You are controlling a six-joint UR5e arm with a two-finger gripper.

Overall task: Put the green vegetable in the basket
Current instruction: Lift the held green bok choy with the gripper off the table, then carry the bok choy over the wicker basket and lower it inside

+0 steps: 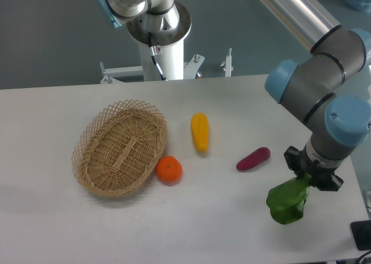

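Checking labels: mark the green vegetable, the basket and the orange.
green vegetable (286,202), fixed camera, on the dark leafy part below the gripper.
basket (87,142), fixed camera, on the left lattice rim.
orange (169,170), fixed camera, on the middle of the fruit.

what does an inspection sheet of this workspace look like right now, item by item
surface: white table, bare between the items
job's things: green vegetable at the right front, its top in the gripper, lifted clear of the table; basket at the left, nothing in it
clutter: orange against the basket's right front rim; yellow vegetable mid-table; purple-red vegetable to its right
grippers: gripper pointing down, shut on the green vegetable
cables: a thin black cable runs down the white robot base
surroundings: grey floor behind the table; a dark object at the right front edge
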